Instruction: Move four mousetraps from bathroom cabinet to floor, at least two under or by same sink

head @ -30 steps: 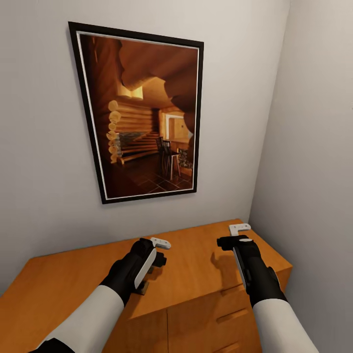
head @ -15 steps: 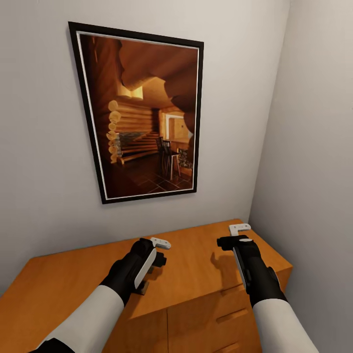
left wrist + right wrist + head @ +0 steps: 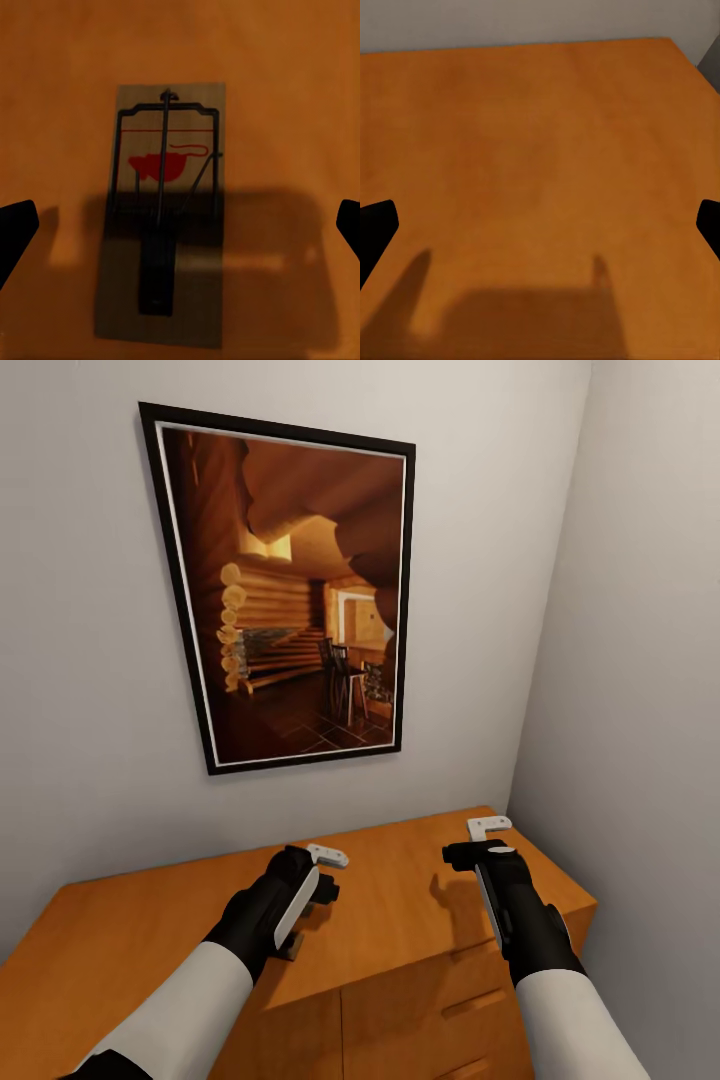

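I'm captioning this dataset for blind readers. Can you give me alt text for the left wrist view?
A mousetrap lies flat on the orange-brown top of the cabinet: a pale wooden board with dark metal spring parts and a red mouse mark. The left gripper hangs above it, jaws open wide, its shadow falling across the board.

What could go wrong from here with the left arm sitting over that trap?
1. The mousetrap lies flat on the cabinet top, between the open left gripper fingertips; a flat board leaves little edge to grip, so closing may slip or push it.
2. Its metal bar runs along the board's middle; pads landing there could seat badly.
3. The right gripper is open over bare wood, so closing it would likely grasp nothing.
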You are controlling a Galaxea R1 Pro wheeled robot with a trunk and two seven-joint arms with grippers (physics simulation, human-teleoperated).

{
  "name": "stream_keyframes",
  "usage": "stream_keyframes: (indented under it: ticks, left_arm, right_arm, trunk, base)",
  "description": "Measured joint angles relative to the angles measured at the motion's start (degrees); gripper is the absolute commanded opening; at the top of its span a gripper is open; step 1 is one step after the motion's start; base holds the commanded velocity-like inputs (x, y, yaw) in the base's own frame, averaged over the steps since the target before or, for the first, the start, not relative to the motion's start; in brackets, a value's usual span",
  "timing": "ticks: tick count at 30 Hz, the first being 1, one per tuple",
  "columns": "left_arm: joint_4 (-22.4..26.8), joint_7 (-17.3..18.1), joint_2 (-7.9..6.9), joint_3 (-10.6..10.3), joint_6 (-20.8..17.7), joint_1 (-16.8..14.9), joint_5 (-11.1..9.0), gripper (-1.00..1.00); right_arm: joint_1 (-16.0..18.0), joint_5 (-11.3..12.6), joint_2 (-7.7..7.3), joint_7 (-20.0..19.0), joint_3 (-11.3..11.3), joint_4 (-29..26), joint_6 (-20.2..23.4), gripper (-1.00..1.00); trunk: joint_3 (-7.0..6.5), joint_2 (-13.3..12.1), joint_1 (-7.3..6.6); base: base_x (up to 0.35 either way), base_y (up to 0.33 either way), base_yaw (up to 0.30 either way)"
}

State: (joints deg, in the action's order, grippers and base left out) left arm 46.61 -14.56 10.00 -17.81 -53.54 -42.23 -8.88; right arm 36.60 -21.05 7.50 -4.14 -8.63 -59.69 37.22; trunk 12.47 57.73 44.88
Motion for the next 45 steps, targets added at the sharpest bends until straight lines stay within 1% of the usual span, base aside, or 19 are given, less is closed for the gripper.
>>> stream_keyframes:
  ticks: [16,45]
  left_arm:
    - [0.14,-0.04,0.00,-0.01,0.03,-0.04,-0.10,1.00]
    - [0.13,-0.13,0.00,0.02,0.04,-0.04,-0.22,1.00]
  right_arm:
    - [0.00,0.08,0.00,0.00,0.00,0.08,0.00,1.00]
    - [0.00,-0.08,0.00,0.09,0.02,0.05,0.00,1.00]
  trunk:
    - [2.86,6.44,3.51]
    - [2.87,6.46,3.52]
  base:
    - [0.000,0.000,0.000]
    - [0.000,0.000,0.000]
